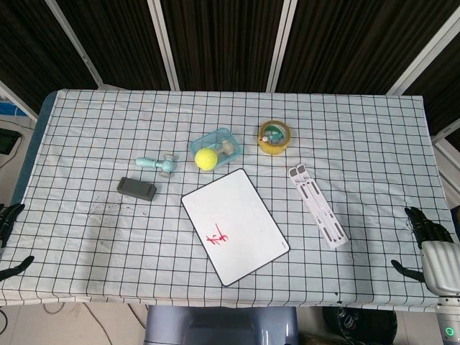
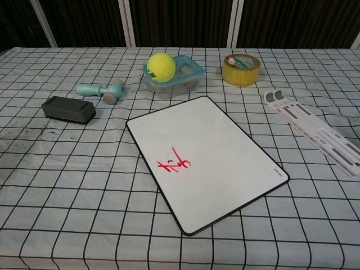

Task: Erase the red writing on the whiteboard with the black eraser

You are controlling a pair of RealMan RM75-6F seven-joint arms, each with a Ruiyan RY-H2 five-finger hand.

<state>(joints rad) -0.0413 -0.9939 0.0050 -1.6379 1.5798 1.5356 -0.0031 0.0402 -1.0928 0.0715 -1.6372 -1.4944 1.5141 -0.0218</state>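
Both hands sit at the near table edges in the head view, holding nothing: the left hand (image 1: 10, 241) shows only dark fingers spread at the left border, and the right hand (image 1: 425, 246) rests at the right border with its fingers apart.

Near the table's middle lies the whiteboard (image 2: 205, 160), a flat rounded rectangle with a thin black frame and a smooth white face. It is turned askew, its long axis running from far-left to near-right. The red writing (image 2: 174, 163) sits on its near-left part.

Well left of the board, the black eraser (image 2: 68, 109) is a dark matte block lying on the checked tablecloth (image 2: 67, 214), long axis roughly left-right, tilted slightly.

Beyond the board, a fuzzy yellow ball (image 2: 161, 66) rests in a clear plastic container (image 2: 188, 79).
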